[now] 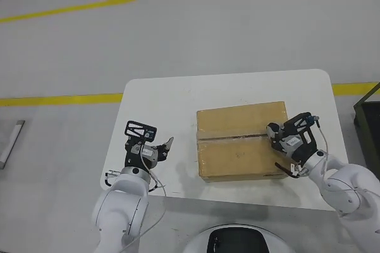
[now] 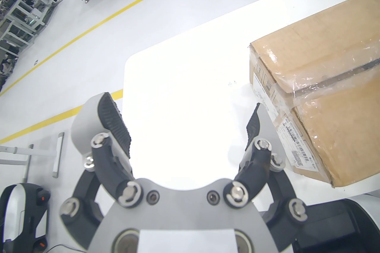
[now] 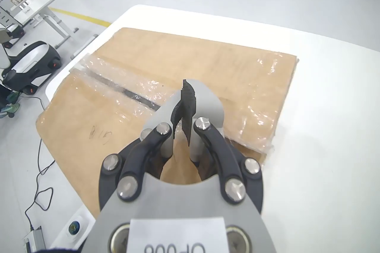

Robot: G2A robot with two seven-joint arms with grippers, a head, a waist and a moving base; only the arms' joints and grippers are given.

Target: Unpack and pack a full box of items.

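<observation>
Right jaws, closed on nothing, sit over one end of the taped seam (image 1: 231, 135) along the box (image 1: 240, 158); left jaws gape empty beside it.

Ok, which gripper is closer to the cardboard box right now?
Right. The right gripper sits over one end of the cardboard box; the left gripper is past the opposite end, over the table, apart from the box.

No text reads cleanly: the barcode labels (image 2: 297, 144) on the box (image 2: 326, 58) end face carry print too small to read, a pen scribble (image 3: 100, 134) marks its top, and the tag (image 3: 175, 239) behind the right tool (image 3: 186, 97) is cut off.
</observation>
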